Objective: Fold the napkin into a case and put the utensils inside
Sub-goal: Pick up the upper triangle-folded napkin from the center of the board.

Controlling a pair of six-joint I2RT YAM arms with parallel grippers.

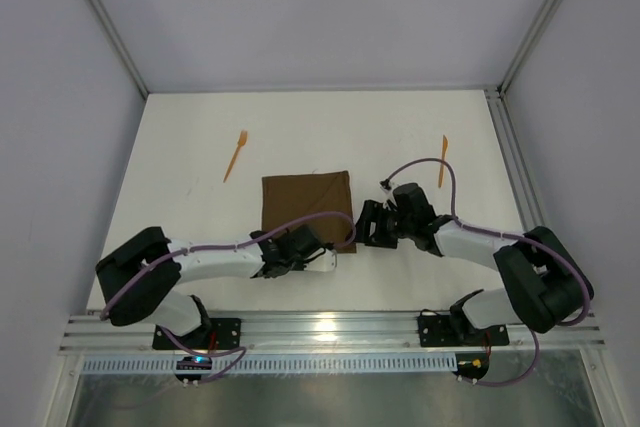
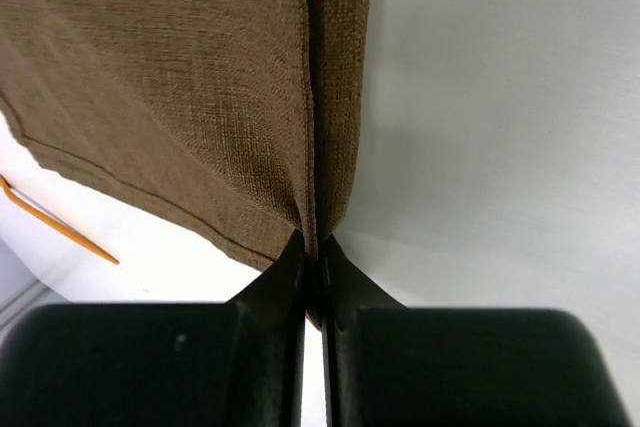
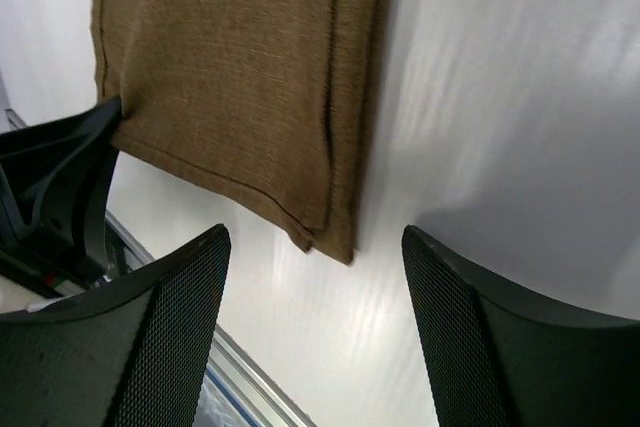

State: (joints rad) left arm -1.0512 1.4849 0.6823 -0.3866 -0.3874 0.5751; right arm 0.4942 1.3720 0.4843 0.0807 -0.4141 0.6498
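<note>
At 6 o'clock in your top view, a ribbed metal rail [image 1: 320, 332] runs along the near edge of the counter [image 1: 200, 137], with both arm bases bolted to it. The counter is smooth, matte white, and carries a soft glare under the right wrist camera. Purplish cables [image 1: 225, 246] loop along both arms.

Just beyond the rail, your left claw [image 1: 338, 250] is pressed together on the napkin [image 1: 307, 209], pinching a raised ridge of cloth at its near left corner. In the left wrist view the black fingers [image 2: 290, 277] meet with the weave squeezed between them. Your right claw [image 1: 362, 225] is just beside the near right corner, at 3 o'clock from it. It is spread wide, its textured pads [image 3: 170, 327] apart and not touching the cloth.

The napkin lies at the middle of the counter. It is a dark brown, coarse-woven, roughly square cloth with stitched hems, and a second layer shows along its right edge.

The orange fork [image 1: 236, 155] lies at 10 o'clock from the napkin, well apart from it. The second orange utensil [image 1: 442, 161], thin and pointed, lies at 2 o'clock.

Farther off, pale walls [image 1: 320, 7] and slanted aluminium posts [image 1: 105, 22] close in the space.
</note>
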